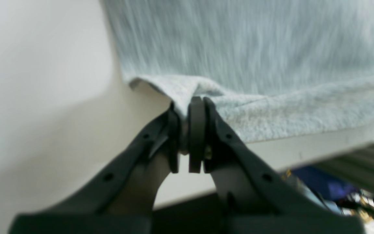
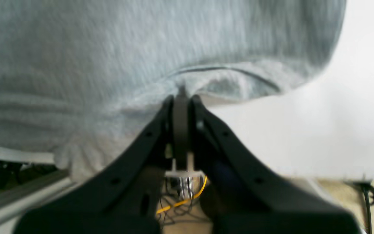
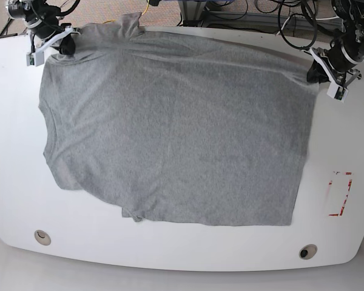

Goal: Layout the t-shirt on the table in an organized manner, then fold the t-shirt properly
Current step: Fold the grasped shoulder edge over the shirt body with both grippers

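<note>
Base view: the t-shirt (image 3: 170, 133) lies spread across the table (image 3: 188, 251), mostly flat, collar side toward the view's left, hem toward the right. Left gripper (image 1: 188, 104) clenched on a hem corner at the far right edge; right gripper (image 2: 181, 94) clenched on cloth at the far left corner, near the shoulder. Step in hand looks like the laying-out: both arms tensioning the far edge. To do it well, I'd judge both should pull evenly outward and low, so the far edge runs straight and nothing bunches. Near sleeve (image 3: 130, 213) is tucked and crumpled; far sleeve (image 3: 128, 23) pokes past the table edge — both want flattening before any fold. Around: red tape rectangle (image 3: 340, 194) near the right edge, clear of the cloth; two grommets (image 3: 307, 251) along the near rim; cables (image 3: 291, 18) behind the table. Nothing sits on the shirt.
</note>
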